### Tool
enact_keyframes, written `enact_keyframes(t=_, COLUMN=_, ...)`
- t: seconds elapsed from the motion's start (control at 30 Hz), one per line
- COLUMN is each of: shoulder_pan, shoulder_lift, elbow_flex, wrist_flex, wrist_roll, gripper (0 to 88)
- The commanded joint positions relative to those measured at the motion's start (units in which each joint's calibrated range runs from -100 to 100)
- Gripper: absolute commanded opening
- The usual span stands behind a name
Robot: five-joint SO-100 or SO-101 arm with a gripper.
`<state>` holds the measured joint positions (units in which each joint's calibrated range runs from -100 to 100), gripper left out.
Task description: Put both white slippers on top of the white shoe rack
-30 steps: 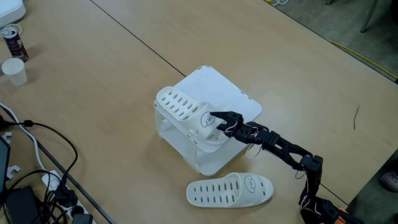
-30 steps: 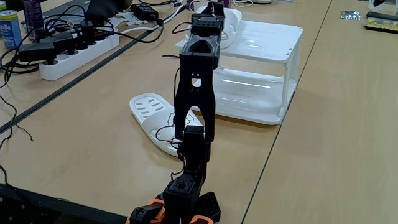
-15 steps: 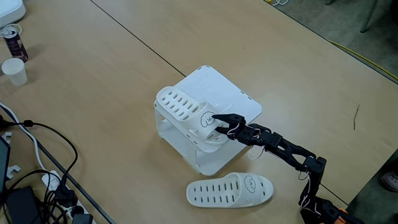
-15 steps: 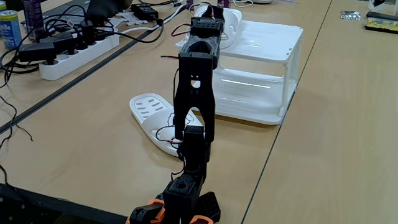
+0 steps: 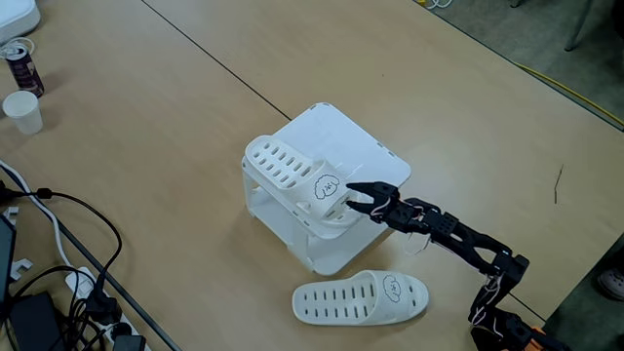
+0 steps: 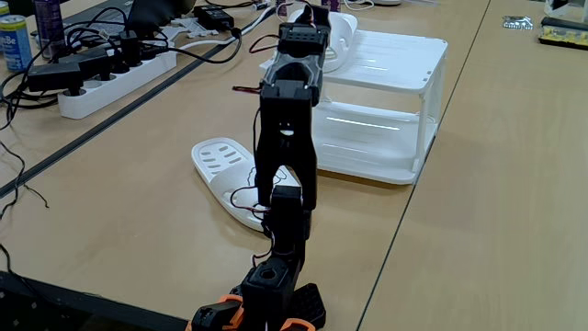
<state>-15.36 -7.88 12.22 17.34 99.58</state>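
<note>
Across both fixed views spreads a pale wooden desk [image 5: 146, 117] with a dark seam running diagonally. Mid-frame stands the white shoe rack [image 5: 363, 148]; one white slipper [image 5: 292, 180] lies on its top at the left edge, another slipper [image 5: 361, 297] lies flat on the desk below it. Just right of the upper slipper, the end effector [image 5: 351, 193] hovers with its jaws parted and nothing between them. Cables [image 5: 58, 234] crowd the lower-left corner; a paper cup [image 5: 22, 111] and a can [image 5: 21, 63] sit upper left. Bare desk stretches above and right of the rack.
</note>
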Motion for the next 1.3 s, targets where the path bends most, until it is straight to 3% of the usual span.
enact_keyframes(t=0.0, shoulder_pan=-0.1, shoulder_lift=-9.8, elbow_flex=3.0, wrist_flex=-0.7, wrist_roll=0.4, gripper=19.6)
enact_keyframes(t=0.23, shoulder_pan=1.6, shoulder_lift=-22.2, elbow_flex=12.9, wrist_flex=-0.7, wrist_roll=0.4, gripper=19.5)
enact_keyframes(t=0.53, shoulder_pan=17.5, shoulder_lift=-39.3, elbow_flex=38.2, wrist_flex=-0.5, wrist_roll=0.4, gripper=19.6)
enact_keyframes(t=0.67, shoulder_pan=20.5, shoulder_lift=-43.2, elbow_flex=49.3, wrist_flex=-0.5, wrist_roll=0.4, gripper=19.3)
enact_keyframes(t=0.83, shoulder_pan=20.1, shoulder_lift=-42.4, elbow_flex=57.3, wrist_flex=-0.7, wrist_roll=0.4, gripper=16.5)
enact_keyframes(t=0.9, shoulder_pan=19.8, shoulder_lift=-39.5, elbow_flex=58.7, wrist_flex=-0.8, wrist_roll=0.4, gripper=5.3)
enact_keyframes(t=0.97, shoulder_pan=20.0, shoulder_lift=-37.2, elbow_flex=58.7, wrist_flex=-0.9, wrist_roll=0.4, gripper=0.0)
enact_keyframes(t=1.27, shoulder_pan=18.2, shoulder_lift=-24.4, elbow_flex=54.1, wrist_flex=-0.9, wrist_roll=0.4, gripper=0.6)
